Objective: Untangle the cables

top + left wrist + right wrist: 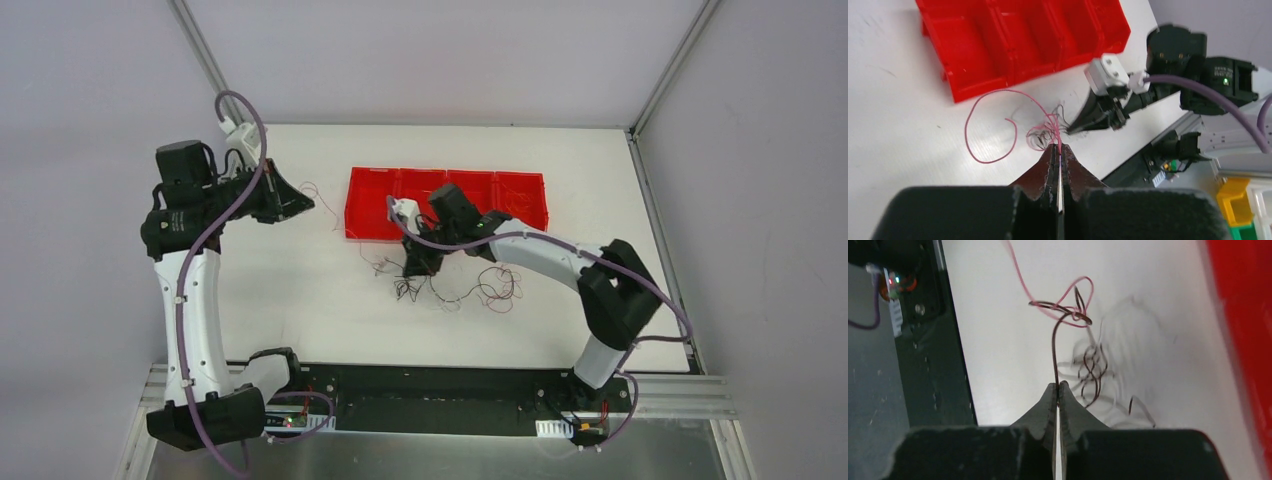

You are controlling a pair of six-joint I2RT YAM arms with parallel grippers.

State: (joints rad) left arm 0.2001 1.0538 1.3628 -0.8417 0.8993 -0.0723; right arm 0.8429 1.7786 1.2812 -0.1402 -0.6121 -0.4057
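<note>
The cables (470, 290) lie as a small tangle of thin red and dark wires on the white table, in front of the red bins. My right gripper (415, 268) sits at the tangle's left end. In the right wrist view this gripper (1058, 384) is shut on a dark red wire (1054, 347) that rises to a knot with a pink loop (1070, 310). My left gripper (306, 205) is far to the left of the tangle. In the left wrist view it (1059, 146) is shut on a pink-red wire (993, 125), which loops over the table towards the tangle (1043, 135).
A row of red bins (370, 235) stands behind the tangle, and shows in the left wrist view (978, 85) and at the right edge of the right wrist view (1243, 340). The black base rail (450, 395) runs along the near edge.
</note>
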